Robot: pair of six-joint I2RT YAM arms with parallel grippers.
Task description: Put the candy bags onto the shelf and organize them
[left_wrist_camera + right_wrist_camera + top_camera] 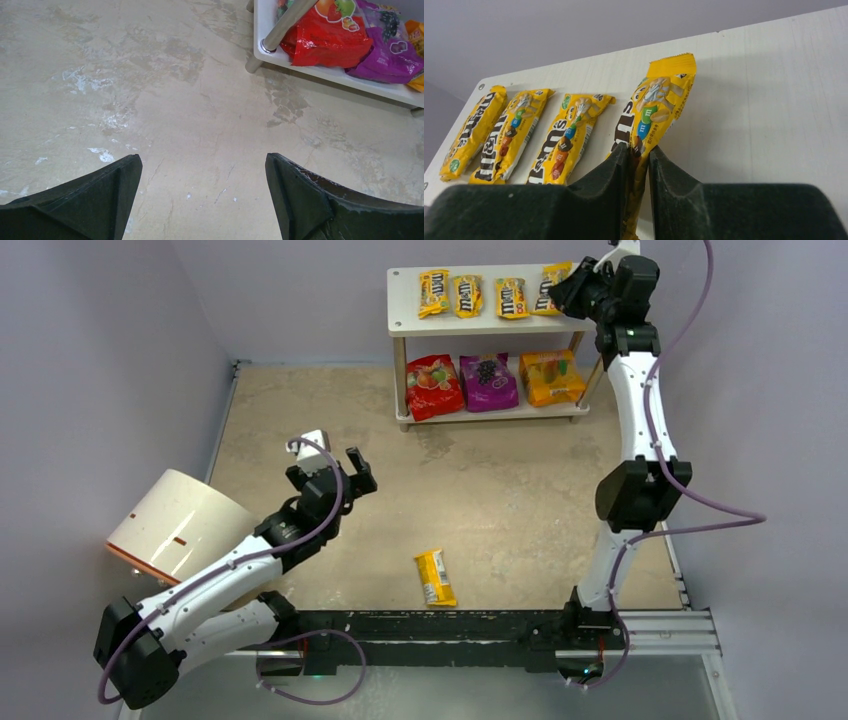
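Under the right gripper [639, 150] stands the white shelf [400, 302], with three glossy pouches [488, 381] (red, purple, orange) on its lower tier. That gripper's jaws pinch a yellow packet [651, 115] on the top tier, three more packets [569, 135] lying to its left. Wide open and empty, the left gripper [202, 165] hovers over the table; the fifth packet [435, 577] lies to its right, nearer the bases.

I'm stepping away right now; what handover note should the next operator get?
Right claw: shut on a yellow packet at the shelf's top tier, not yet released.
Left claw: open, empty, over the table.
Done: three packets on top; red pouch, purple pouch, orange pouch below.
Left: release this one, then shelve the last packet lying near the arm bases.
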